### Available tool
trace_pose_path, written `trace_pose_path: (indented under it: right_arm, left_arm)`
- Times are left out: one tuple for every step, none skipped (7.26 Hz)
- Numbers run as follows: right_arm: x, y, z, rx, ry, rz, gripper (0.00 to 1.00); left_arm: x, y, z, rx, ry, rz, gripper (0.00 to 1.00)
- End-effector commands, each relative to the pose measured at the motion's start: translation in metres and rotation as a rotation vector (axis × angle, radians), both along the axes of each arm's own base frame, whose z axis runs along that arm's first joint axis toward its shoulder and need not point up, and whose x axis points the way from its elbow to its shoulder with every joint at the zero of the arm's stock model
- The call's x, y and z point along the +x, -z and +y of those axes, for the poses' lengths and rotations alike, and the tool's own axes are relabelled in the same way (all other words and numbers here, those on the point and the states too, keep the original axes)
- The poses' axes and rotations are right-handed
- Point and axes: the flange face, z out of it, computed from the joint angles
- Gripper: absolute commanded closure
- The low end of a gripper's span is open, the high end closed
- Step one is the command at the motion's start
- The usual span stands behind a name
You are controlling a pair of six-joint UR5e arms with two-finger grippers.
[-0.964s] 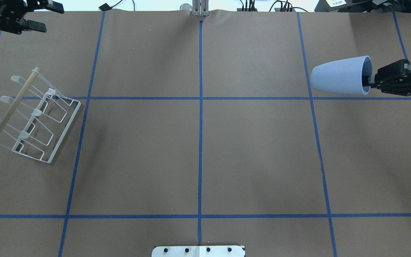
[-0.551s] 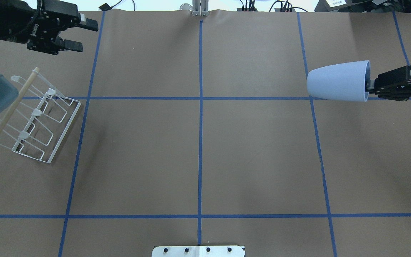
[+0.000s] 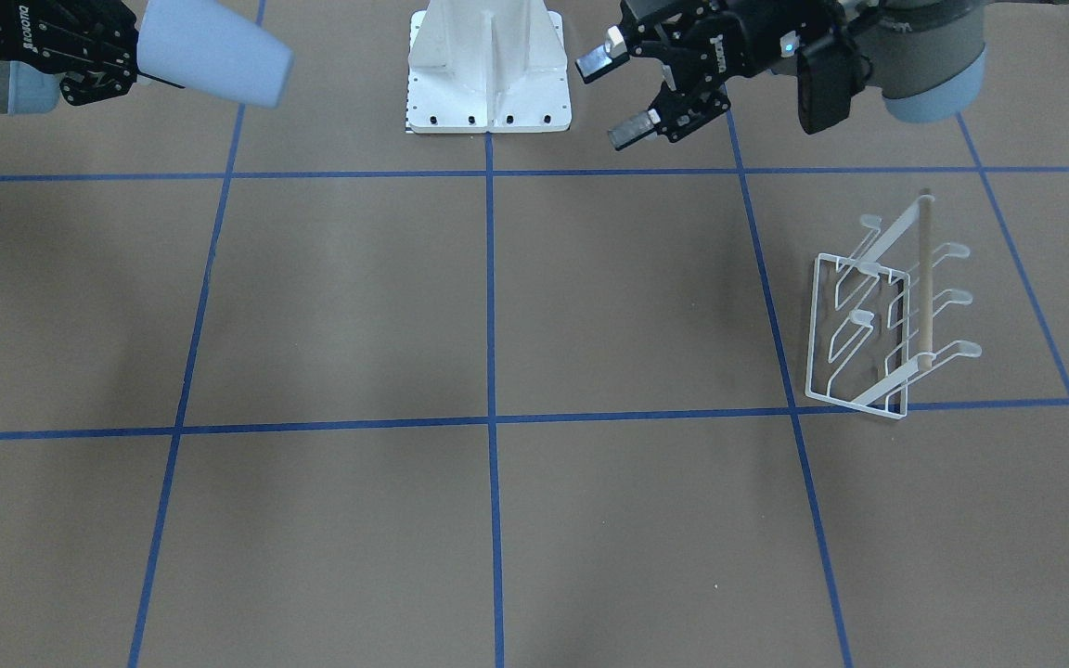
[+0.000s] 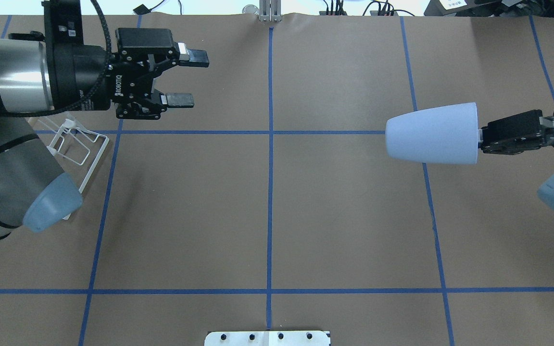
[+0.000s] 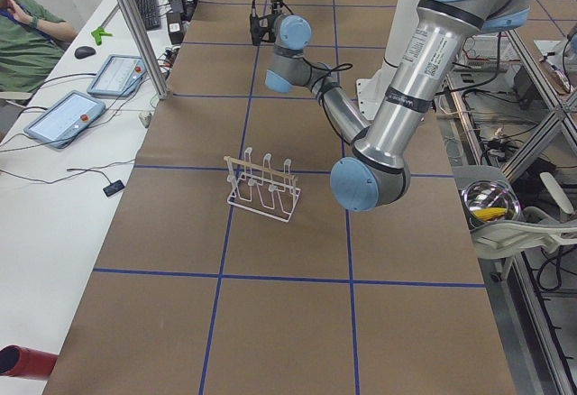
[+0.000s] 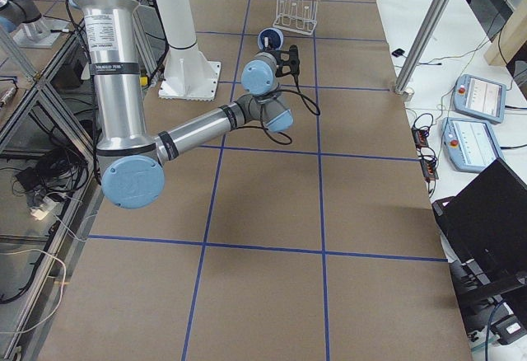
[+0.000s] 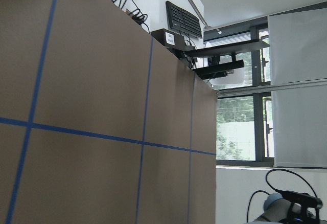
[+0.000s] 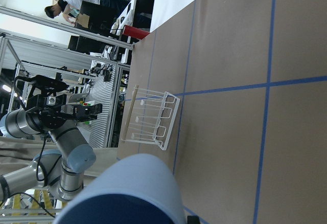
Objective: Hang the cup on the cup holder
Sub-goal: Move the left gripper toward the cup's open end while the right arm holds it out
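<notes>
My right tool (image 4: 482, 137) is clamped on the rim of the light blue cup (image 4: 433, 133), holding it on its side above the bench (image 4: 344, 216), with the narrow base pointing straight out from my fingertips. From overhead the rim covers those fingertips, so I cannot tell how deep the inner one sits. The right wrist view catches only part of the cup (image 8: 127, 188): a curve of the wall and the dark mouth, cut off by the picture's lower edge. In the front-facing view the cup (image 3: 214, 51) is blurred at its base end, and the right tool (image 3: 131, 57) is partly cut off at the top.

My left tool (image 4: 188, 78) has its fingers apart with nothing between them, seen likewise from the front (image 3: 613, 97).

The white wire cup holder (image 3: 887, 315) stands on the bench back behind the left tool's fingertips, well apart from the right tool and out beyond the cup's base. Overhead, my left arm (image 4: 12, 154) hides most of the cup holder (image 4: 69, 124), leaving one corner and a prong. Its wooden dowel handle (image 3: 917, 278) shows from the front. The right side view is too small for its prong tips (image 5: 263, 183)
</notes>
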Motion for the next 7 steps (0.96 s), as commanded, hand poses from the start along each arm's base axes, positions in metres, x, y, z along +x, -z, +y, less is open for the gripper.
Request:
trace_pose_path:
  right_arm:
    - [-0.019,0.013,0.012,0.060,0.042,-0.062,1.00]
    - [-0.031,0.018,0.017,0.061,0.044,-0.099,1.00]
    - [-0.030,0.019,0.021,0.086,0.031,-0.150,1.00]
    - [-0.032,0.022,0.025,0.077,0.019,-0.221,1.00]
    - [-0.043,0.027,0.033,0.082,0.025,-0.286,1.00]
    - [-0.048,0.034,0.033,0.085,0.025,-0.310,1.00]
    - [-0.052,0.047,0.031,0.099,0.029,-0.325,1.00]
  left_arm:
    - [0.002,0.037,0.014,-0.103,-0.006,0.138,0.02]
    - [0.036,0.046,0.038,-0.159,-0.012,0.200,0.02]
    - [0.059,0.052,0.054,-0.197,0.010,0.242,0.02]
    - [0.071,0.057,0.063,-0.204,0.002,0.254,0.02]
    - [0.074,0.057,0.068,-0.206,-0.009,0.255,0.02]
    - [0.078,0.059,0.072,-0.209,-0.023,0.257,0.02]
    - [0.085,0.066,0.077,-0.210,-0.041,0.265,0.02]
